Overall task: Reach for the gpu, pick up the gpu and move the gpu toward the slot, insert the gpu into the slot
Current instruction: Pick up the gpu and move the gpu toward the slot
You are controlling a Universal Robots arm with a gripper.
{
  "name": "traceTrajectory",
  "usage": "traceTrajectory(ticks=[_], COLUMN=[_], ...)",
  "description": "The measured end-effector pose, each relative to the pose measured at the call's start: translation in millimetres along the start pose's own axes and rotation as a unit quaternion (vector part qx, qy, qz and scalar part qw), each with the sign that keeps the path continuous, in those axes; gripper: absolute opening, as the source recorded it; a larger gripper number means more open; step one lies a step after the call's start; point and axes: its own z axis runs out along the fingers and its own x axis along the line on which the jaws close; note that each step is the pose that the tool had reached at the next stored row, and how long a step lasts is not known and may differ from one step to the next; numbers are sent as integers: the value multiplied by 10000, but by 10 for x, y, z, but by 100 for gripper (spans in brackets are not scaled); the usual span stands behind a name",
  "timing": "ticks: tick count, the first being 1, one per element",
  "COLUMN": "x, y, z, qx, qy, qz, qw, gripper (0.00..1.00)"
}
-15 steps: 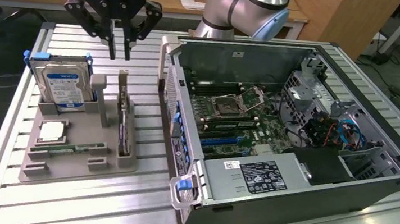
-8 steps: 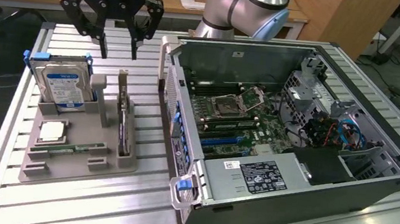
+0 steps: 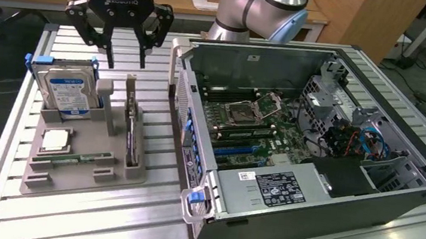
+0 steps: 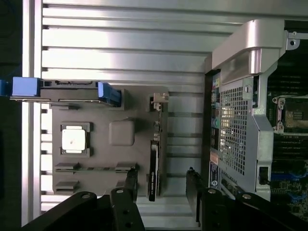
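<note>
The gpu (image 3: pixel 132 138) is a thin dark card standing on its edge in the grey holder tray (image 3: pixel 79 164), on the side nearest the computer case. In the wrist view the gpu (image 4: pixel 153 169) appears edge-on as a narrow black strip. My gripper (image 3: pixel 127 61) hangs open above the far end of the tray, well clear of the card. Its two dark fingers (image 4: pixel 131 185) straddle the line of the card with nothing between them. The slot (image 3: pixel 235 150) is a blue strip on the green motherboard (image 3: pixel 276 130) inside the open case.
A silver hard drive (image 3: pixel 68 88) with a blue label stands upright in the tray. A square processor (image 3: pixel 56 139) and a green memory stick (image 3: pixel 84 157) lie beside it. The open computer case (image 3: pixel 310 185) is at the exterior view's right, with cables and a drive cage.
</note>
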Motion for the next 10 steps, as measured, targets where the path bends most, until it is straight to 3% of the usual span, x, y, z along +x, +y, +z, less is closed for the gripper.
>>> traceTrajectory(ticks=[10], x=[4], y=[-58], z=[179], qx=[0], qy=[1], qz=[-1], qw=[10000], gripper=[53])
